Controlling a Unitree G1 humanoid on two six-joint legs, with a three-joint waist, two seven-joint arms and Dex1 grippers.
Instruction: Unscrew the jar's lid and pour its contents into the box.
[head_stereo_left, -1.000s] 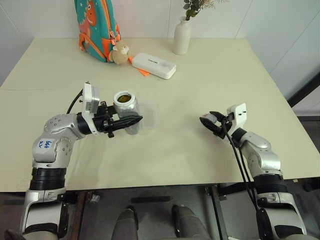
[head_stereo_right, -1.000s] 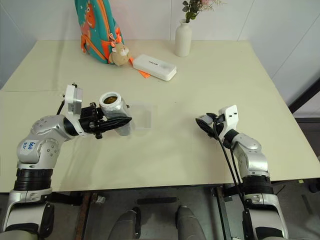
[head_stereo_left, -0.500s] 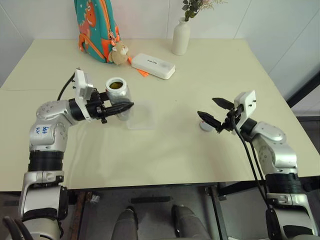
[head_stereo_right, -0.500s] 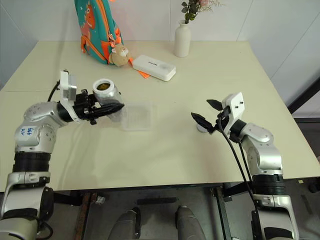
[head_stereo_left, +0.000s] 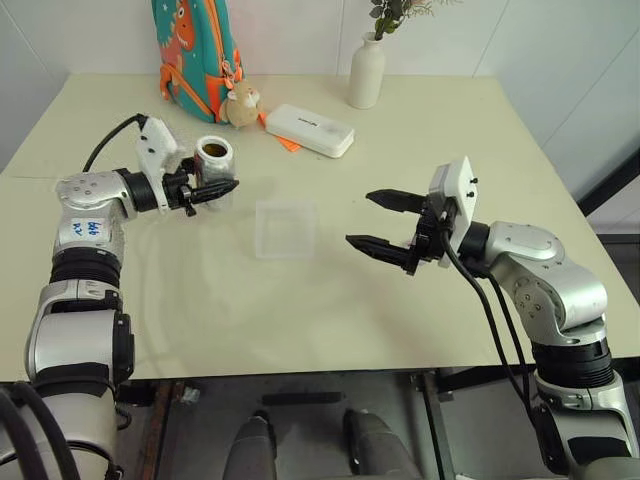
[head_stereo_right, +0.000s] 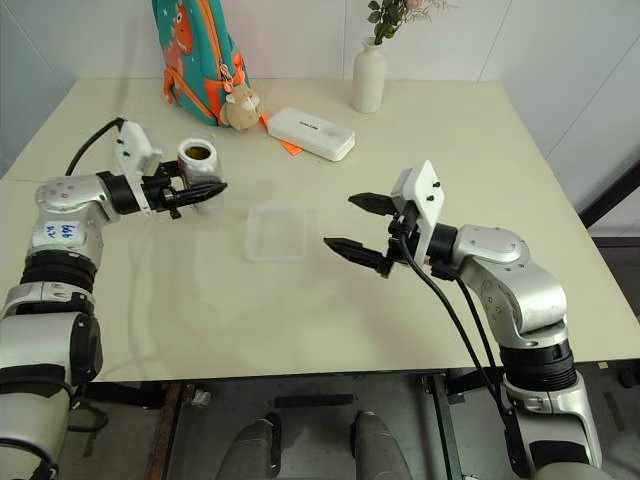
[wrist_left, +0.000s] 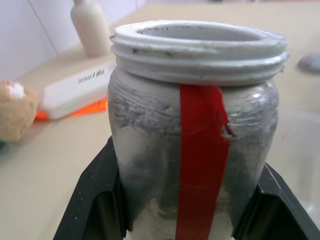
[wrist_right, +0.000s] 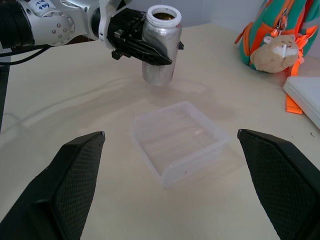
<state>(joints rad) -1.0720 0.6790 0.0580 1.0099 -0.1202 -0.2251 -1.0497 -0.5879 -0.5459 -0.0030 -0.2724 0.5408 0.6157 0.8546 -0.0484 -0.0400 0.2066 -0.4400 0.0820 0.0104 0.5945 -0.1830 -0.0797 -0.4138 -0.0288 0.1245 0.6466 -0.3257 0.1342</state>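
My left gripper (head_stereo_left: 222, 188) is shut on the jar (head_stereo_left: 213, 165), which it holds upright and lidless at the left of the table. Brownish contents (wrist_right: 163, 15) show through the jar's open mouth. In the left wrist view the jar (wrist_left: 195, 130) has a red stripe and sits between my fingers (wrist_left: 95, 200). The clear box (head_stereo_left: 286, 228) stands to the right of the jar, apart from it. My right gripper (head_stereo_left: 358, 218) hangs open and holds nothing, just right of the box, pointing at it. A flat greyish bit (wrist_left: 310, 61) on the table looks like the lid.
At the back stand a teal and orange backpack (head_stereo_left: 195, 55), a small plush toy (head_stereo_left: 243, 103), a white oblong case (head_stereo_left: 308, 130) with an orange scrap (head_stereo_left: 288, 143) beside it, and a white vase (head_stereo_left: 367, 72) with flowers.
My right gripper let the lid go onto the table, opened wide, then rose and swung left toward the box. My left gripper carried the jar from over the box back and to the left, turning it upright.
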